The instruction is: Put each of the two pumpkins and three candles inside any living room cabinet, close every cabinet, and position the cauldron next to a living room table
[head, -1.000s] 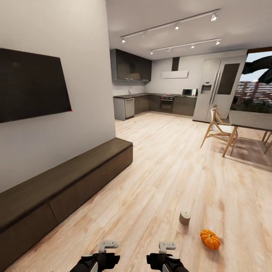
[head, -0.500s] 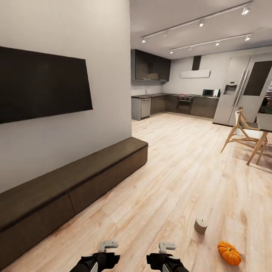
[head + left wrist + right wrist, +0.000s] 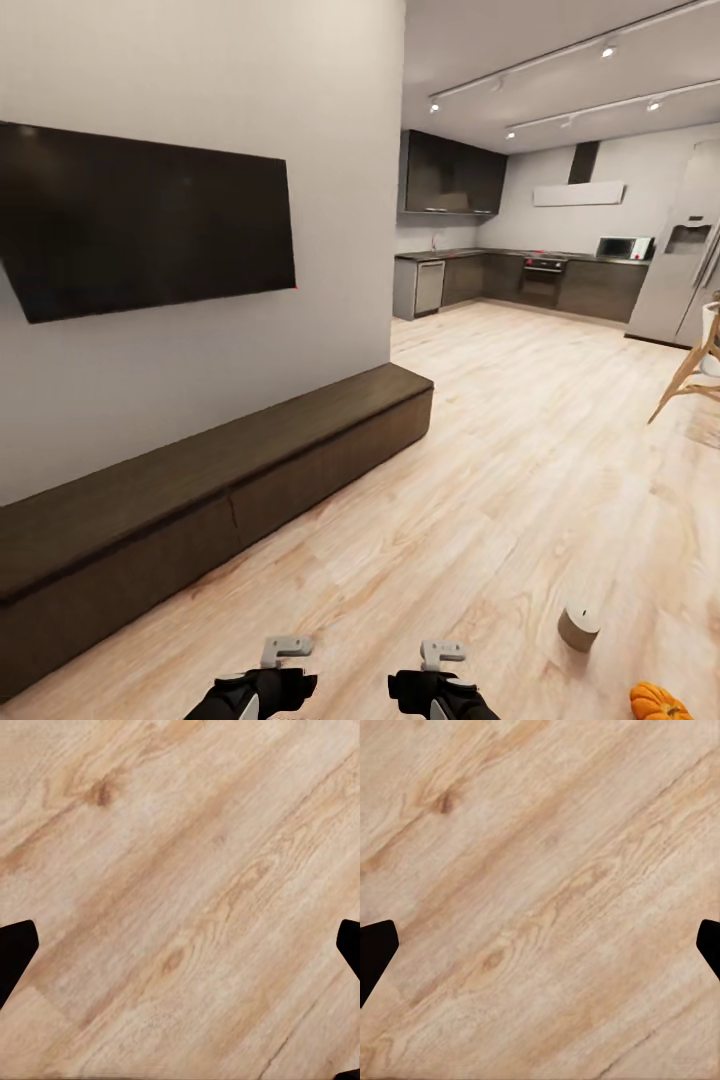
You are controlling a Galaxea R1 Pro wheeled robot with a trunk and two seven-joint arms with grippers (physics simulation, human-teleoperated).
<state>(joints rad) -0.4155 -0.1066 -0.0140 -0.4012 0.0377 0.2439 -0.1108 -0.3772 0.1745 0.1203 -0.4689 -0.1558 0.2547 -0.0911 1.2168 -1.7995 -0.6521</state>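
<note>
The left tool (image 3: 262, 690) and the right tool (image 3: 442, 690) are sitting side by side at the bottom edge of the head view, black-sleeved with pale grey brackets above them, both hanging over the floor (image 3: 480, 470) and holding nothing. In the left wrist view the left tool's fingertips (image 3: 15, 952) are showing as dark corners at opposite edges of the picture, spread wide, with bare pale wood planking between them. The right wrist view is giving the same reading for the right tool: dark fingertips (image 3: 375, 952) at the two side edges, set wide apart over the woodgrain (knots and plank seams are running diagonally).

Outward from the tools, a candle (image 3: 579, 627) is standing upright on the floor at the lower right of the head view, a stubby tan cylinder. Just below and to the right of it, apart from it, a pumpkin (image 3: 658, 702) is lying on the floor, cut off by the bottom edge.

The cabinet (image 3: 230, 480) is running from the lower left toward the centre along the wall, long, low and dark brown, its fronts looking closed. Above it a dark television (image 3: 150, 230) is hanging on the wall. In the upper right a kitchen (image 3: 520, 270) is showing, with a wooden chair (image 3: 690, 375) at the right edge.
</note>
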